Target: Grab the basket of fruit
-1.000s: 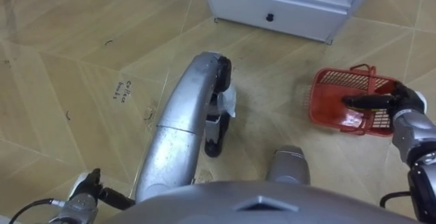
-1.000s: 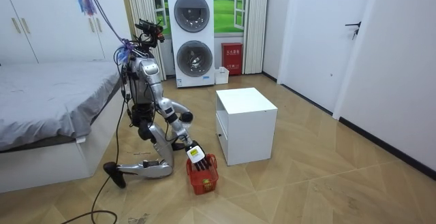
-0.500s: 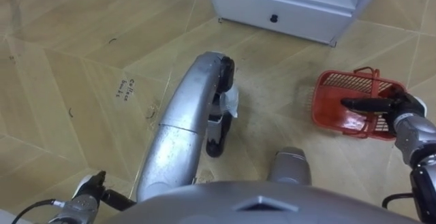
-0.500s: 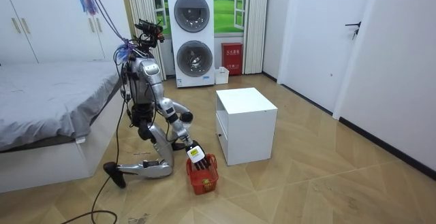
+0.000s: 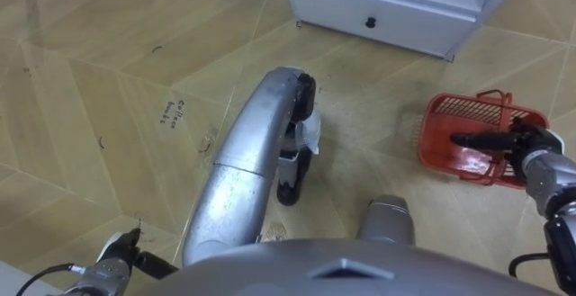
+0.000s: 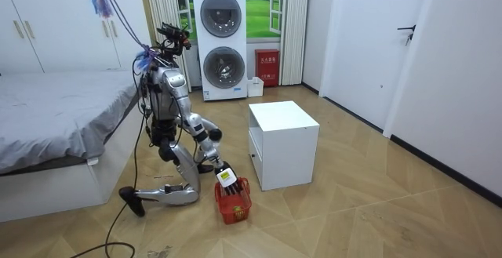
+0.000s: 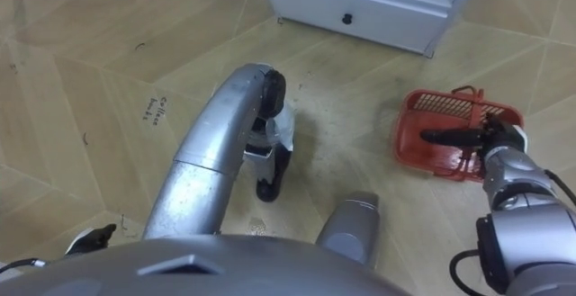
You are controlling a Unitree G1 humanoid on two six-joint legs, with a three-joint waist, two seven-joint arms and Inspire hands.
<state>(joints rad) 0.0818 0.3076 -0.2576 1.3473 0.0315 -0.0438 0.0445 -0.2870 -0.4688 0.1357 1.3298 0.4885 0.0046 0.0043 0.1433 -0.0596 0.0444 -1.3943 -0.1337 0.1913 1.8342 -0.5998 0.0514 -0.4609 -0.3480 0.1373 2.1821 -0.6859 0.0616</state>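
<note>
A red plastic basket (image 5: 468, 159) sits on the wooden floor to my right, in front of the white cabinet. Its handle (image 5: 493, 94) stands up at the far side. My right hand (image 5: 526, 143) hovers over the basket's right half, dark fingers (image 5: 477, 139) stretched straight to the left across its opening, open and gripping nothing. The left hand (image 5: 115, 253) hangs low at the lower left, relaxed and open, far from the basket. In the room view I kneel on the floor beside the basket (image 6: 234, 205), right arm reaching down to it.
A white cabinet (image 5: 396, 4) with a dark-knobbed drawer stands just beyond the basket. My bent knee (image 5: 261, 143) fills the middle of the floor. A bed (image 6: 55, 132) lies at the room view's left, and stacked washing machines (image 6: 220, 42) stand behind.
The whole picture has shifted a little, so the camera moved. My right hand keeps its place over the basket, which has not been lifted.
</note>
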